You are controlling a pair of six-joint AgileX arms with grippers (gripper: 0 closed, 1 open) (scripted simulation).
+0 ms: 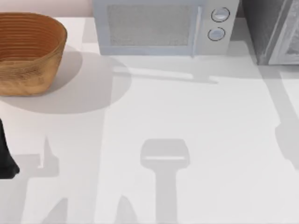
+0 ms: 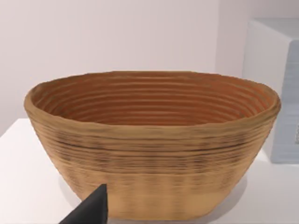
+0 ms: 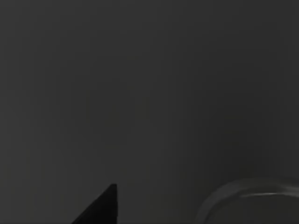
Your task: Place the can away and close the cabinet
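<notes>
White table (image 1: 196, 140) holds a wicker basket (image 1: 28, 51) and microwave (image 1: 159, 25); whether either tool grips anything, I cannot tell.

Dark grey cabinet (image 1: 262, 28) at far right edge

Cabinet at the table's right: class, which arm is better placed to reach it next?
Probably the right. The cabinet stands at the table's far right corner, while the left arm sits at the left edge, its wrist camera facing the basket. The right wrist view is dark.
</notes>
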